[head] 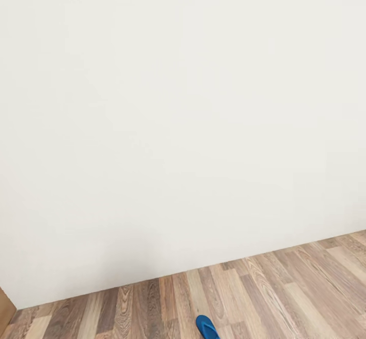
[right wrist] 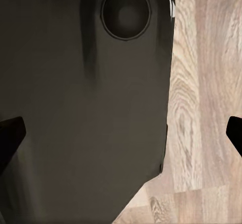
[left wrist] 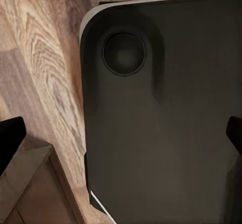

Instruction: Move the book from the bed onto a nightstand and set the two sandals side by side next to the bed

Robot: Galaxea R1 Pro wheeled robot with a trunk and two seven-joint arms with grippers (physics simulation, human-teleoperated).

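One bright blue sandal lies on the wood-plank floor at the bottom edge of the head view, cut off by the frame. The book, the bed and the nightstand are out of view. In the left wrist view my left gripper is open, with dark fingertips at both side edges and nothing between them. My right gripper is open in the same way, its fingertips wide apart. Both hang over my own dark base.
A plain white wall stands close ahead and meets the plank floor low in the head view. A tan wooden edge shows at the lower left. A brown wooden surface lies beside my base.
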